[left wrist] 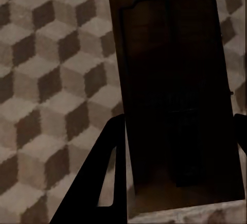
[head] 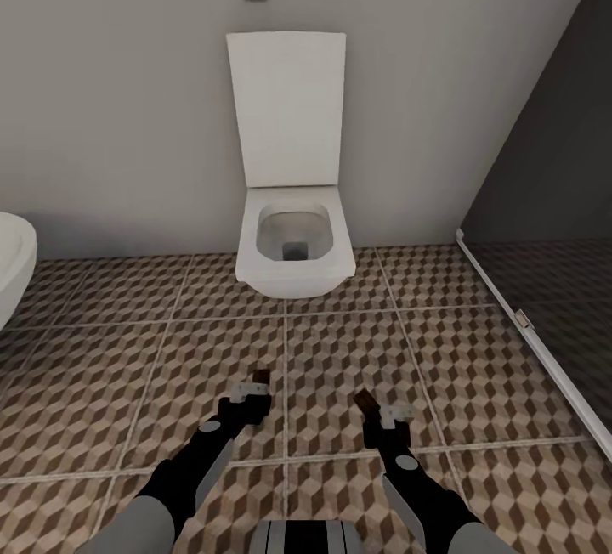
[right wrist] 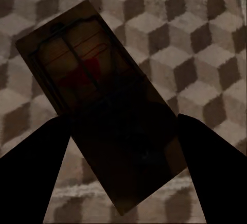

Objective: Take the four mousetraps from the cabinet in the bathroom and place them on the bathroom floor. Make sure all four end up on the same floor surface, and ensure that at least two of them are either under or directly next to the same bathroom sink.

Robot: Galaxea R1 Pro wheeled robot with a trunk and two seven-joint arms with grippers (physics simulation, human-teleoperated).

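My left end effector grips a flat tan wooden mousetrap; my right end effector grips another red-marked mousetrap, both above the cube-patterned brown tile floor before a white toilet.

Two mousetraps, one per tool, above cube-patterned bathroom floor.

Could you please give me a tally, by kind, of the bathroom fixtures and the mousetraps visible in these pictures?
Mousetraps: 2, one in the left gripper, one in the right gripper
Toilets: 1
White basins at the left edge: 1
Glass shower screens: 1
Total: 5
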